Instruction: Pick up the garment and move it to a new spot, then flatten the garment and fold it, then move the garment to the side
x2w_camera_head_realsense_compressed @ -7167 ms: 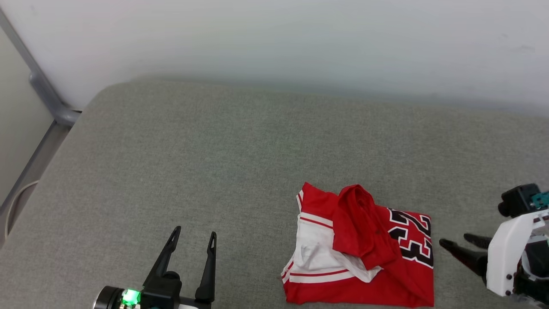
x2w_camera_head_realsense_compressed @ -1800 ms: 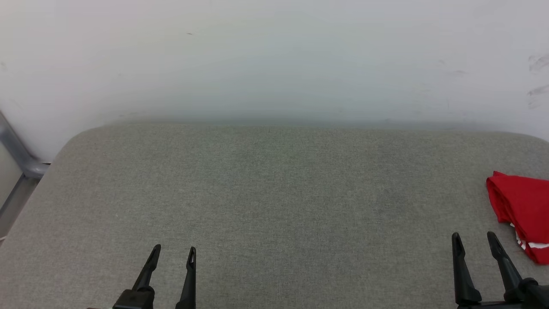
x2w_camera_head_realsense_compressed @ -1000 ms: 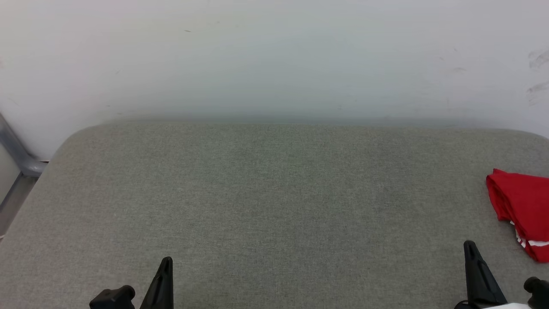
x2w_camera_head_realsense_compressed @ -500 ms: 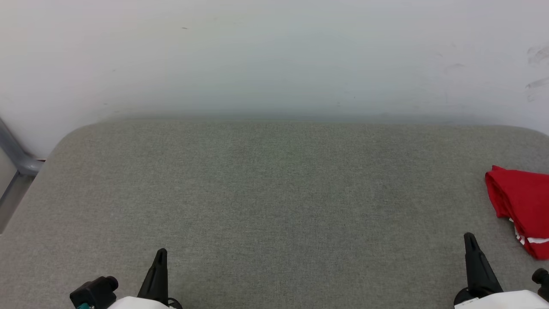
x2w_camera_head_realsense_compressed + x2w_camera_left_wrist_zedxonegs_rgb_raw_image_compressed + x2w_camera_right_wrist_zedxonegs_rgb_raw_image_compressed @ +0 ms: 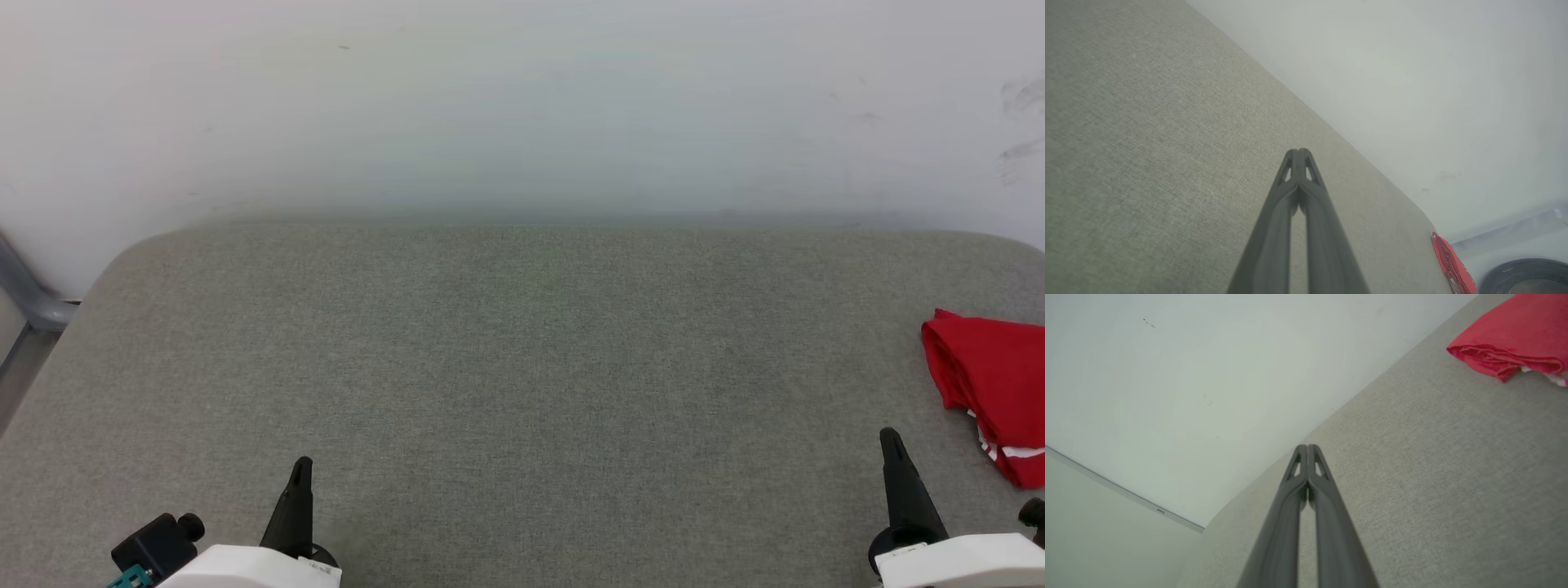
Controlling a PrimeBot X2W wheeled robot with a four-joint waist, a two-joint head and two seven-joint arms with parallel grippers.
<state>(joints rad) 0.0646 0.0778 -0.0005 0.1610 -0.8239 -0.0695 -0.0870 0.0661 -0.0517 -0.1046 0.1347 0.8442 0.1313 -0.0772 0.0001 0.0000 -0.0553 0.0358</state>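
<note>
The garment (image 5: 992,384), a folded red bundle with a bit of white stripe trim, lies at the far right edge of the grey surface; it also appears as the red garment (image 5: 1515,343) at the upper right of the right wrist view and as a thin red garment (image 5: 1451,263) at the lower right of the left wrist view. My left gripper (image 5: 300,469) is at the lower left, shut and holding nothing, with its tips touching (image 5: 1298,152). My right gripper (image 5: 890,437) is at the lower right, shut and holding nothing, a short way left of the garment (image 5: 1307,446).
The grey fabric surface (image 5: 522,367) runs across the head view with rounded far corners. A white wall (image 5: 522,106) stands behind it. A grey metal frame (image 5: 24,302) sits at the far left. A dark round object (image 5: 1527,279) lies beyond the surface's end.
Over the last second both grippers have stayed shut and have risen slightly in the head view. The picture has drifted a little, so the camera has moved. The garment lies where it was.
</note>
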